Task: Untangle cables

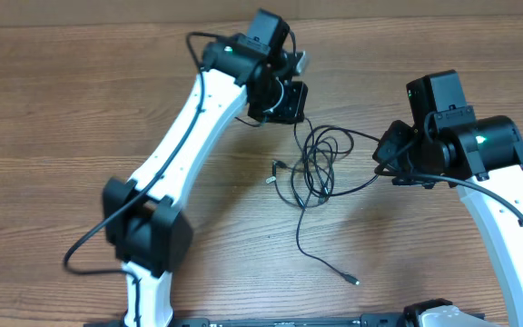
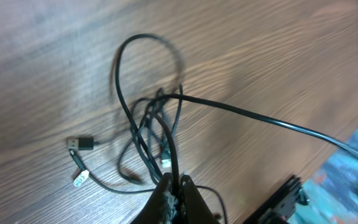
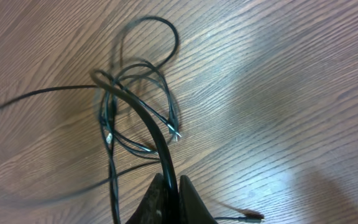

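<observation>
**Both grippers closed on the tangle of cables in the middle of the table**

The cables [image 1: 316, 168] lie as one loose knot of thin black loops on the wooden table [image 1: 62, 91], about midway between the two arms. The left gripper [image 1: 296, 116] stands at the far left edge of the knot. In its wrist view the left gripper [image 2: 174, 190] has its jaws pressed together on the cables [image 2: 154, 124], which run up from the fingertips into the crossed loops. Whether it pinches one strand or two I cannot tell, because the picture is blurred at that place.

The right gripper [image 1: 384, 156] is at the right side of the knot. In its own view the right gripper [image 3: 169, 186] is also closed, with a black strand of the cables [image 3: 135, 93] coming out between the tips and curving up into the loops. From the knot, strands stretch to the right toward this gripper.

One loose strand [image 1: 311, 245] leaves the knot on the near side and ends in a small plug [image 1: 348, 279], well apart from both grippers. Two more plug ends [image 1: 272, 173] lie on the table just left of the knot.
</observation>
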